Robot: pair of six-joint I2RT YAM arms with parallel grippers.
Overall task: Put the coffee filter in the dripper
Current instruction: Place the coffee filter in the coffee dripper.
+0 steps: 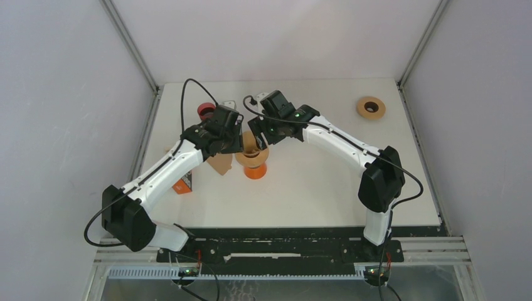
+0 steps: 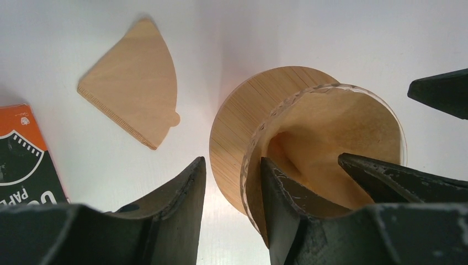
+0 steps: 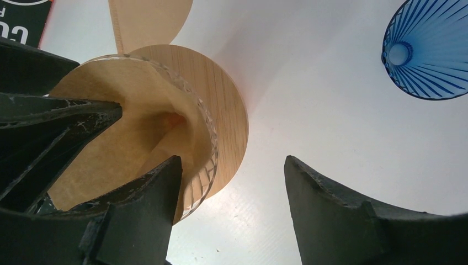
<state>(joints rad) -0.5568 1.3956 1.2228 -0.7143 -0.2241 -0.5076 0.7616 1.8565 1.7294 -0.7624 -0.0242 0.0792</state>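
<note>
The dripper, a glass cone in a round wooden collar on an orange base, stands mid-table. A brown paper coffee filter sits opened inside it, also seen in the right wrist view. My left gripper is open and straddles the near rim, one finger inside on the paper and the other outside over the table. My right gripper is open wide and straddles the opposite rim the same way. From above, both grippers meet over the dripper and hide part of it.
A second flat filter lies on the table just left of the dripper. An orange and black filter box lies further left. A blue ribbed dripper stands behind, a red object at back left, a wooden ring at back right.
</note>
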